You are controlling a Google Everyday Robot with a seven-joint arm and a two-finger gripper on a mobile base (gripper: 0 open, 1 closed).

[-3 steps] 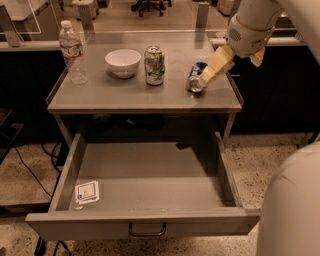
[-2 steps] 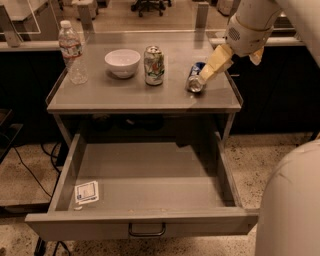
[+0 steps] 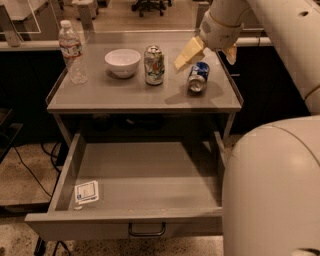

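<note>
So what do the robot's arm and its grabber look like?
The arm is a thick, smooth, creamy-white tube with rounded joints. Its gripper, just above the blue can on the table, has two flat, pale yellow fingers. No cables show.

Grey table (image 3: 125, 95) with open drawer (image 3: 145, 175) on speckled floor (image 3: 20, 175), office chair (image 3: 150, 6) behind; gripper (image 3: 206, 55) above the table's right rear.

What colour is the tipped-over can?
The can is blue, silver end, camera view; end effector hovers above it.
</note>
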